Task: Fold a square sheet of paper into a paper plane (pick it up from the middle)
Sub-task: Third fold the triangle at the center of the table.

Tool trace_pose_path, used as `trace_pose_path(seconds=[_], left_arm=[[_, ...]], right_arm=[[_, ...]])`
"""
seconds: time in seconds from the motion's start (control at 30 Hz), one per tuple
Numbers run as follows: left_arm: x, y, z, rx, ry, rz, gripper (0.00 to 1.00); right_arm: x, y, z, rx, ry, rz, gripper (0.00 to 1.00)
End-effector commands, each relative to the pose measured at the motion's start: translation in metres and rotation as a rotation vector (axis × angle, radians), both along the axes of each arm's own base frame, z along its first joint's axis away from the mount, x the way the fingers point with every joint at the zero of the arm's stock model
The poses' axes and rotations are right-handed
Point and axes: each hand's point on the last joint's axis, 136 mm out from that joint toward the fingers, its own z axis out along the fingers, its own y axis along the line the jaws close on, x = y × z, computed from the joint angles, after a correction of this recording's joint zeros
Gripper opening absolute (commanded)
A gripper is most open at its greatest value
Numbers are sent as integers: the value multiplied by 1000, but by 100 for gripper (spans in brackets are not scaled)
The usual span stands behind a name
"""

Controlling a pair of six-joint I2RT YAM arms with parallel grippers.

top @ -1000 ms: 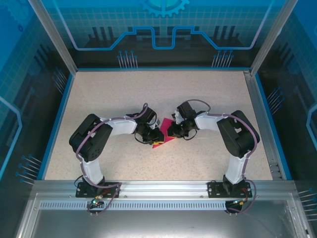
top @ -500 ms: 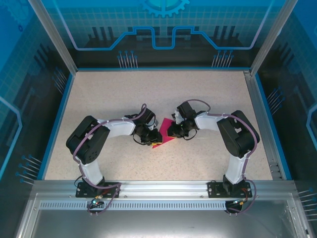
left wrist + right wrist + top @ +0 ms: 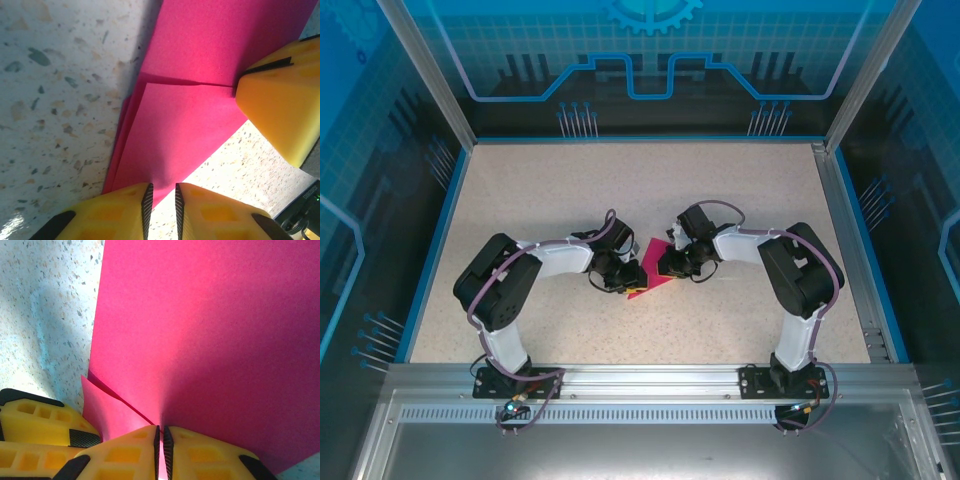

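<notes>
Square sheet of paper [image 3: 648,288]: lay partly folded at the middle of the table [image 3: 740,190]. Reached from the near edge by both arms, elbows bowed outward. Pinched along a fold by right gripper [image 3: 161,440]; met by left gripper [image 3: 161,200], jaws narrowly parted, grasp unclear. Nudged left gripper slightly left since a second earlier; kept right gripper in place.

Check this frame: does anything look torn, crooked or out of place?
Nothing stands out. The pink paper is partly folded, its layers slightly offset along one edge, no tear visible. The left gripper's jaws are parted at it, and the right gripper pinches it.
</notes>
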Motion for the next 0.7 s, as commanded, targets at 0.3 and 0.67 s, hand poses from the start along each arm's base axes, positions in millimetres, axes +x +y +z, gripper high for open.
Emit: trace_pose_path(seconds=[0.3,0.67], left_arm=[[-19,28,-16,124,55,14,21],[-13,28,4,94,6,28,22]], right_arm=[[-17,-27,-30,-144,66,-14,15],[-18,-28,-29,-144,64,-15,15]])
